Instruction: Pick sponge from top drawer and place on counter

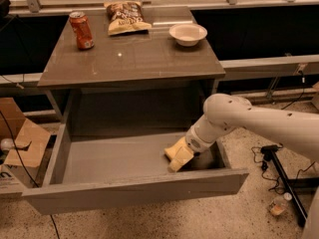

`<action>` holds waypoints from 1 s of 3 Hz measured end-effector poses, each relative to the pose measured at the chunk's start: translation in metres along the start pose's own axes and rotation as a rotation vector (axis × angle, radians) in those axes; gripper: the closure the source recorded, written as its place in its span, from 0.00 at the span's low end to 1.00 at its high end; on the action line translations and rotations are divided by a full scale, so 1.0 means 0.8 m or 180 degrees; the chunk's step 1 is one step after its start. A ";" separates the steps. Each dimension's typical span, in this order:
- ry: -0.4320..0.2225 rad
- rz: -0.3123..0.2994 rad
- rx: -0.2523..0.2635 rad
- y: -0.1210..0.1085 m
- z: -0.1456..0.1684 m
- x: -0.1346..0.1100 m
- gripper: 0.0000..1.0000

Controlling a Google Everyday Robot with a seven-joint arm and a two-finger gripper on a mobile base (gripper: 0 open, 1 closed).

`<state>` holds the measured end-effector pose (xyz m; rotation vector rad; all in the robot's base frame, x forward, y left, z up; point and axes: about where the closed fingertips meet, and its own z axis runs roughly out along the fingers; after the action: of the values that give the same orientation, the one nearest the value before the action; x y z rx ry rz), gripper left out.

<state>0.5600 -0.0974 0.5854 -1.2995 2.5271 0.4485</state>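
The top drawer (134, 188) is pulled out wide below the counter (129, 59). The pale yellow sponge (175, 156) lies in the drawer's right part, close to the front panel. My gripper (187, 147) is at the end of the white arm, which reaches down into the drawer from the right. The gripper sits right at the sponge's upper right side, and the wrist hides where they meet.
On the counter stand a red soda can (81, 30), a crinkled chip bag (124, 18) and a white bowl (188, 34). A cardboard box (20, 143) sits on the floor to the left. A black stand (279, 168) and cables lie to the right.
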 end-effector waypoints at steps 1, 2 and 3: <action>0.0021 0.0022 0.0015 0.000 0.000 0.002 0.14; 0.0056 0.0067 0.0161 0.003 -0.012 0.000 0.37; 0.0016 0.0116 0.0255 0.006 -0.025 -0.007 0.60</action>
<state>0.5577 -0.0981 0.6065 -1.2291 2.5488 0.3480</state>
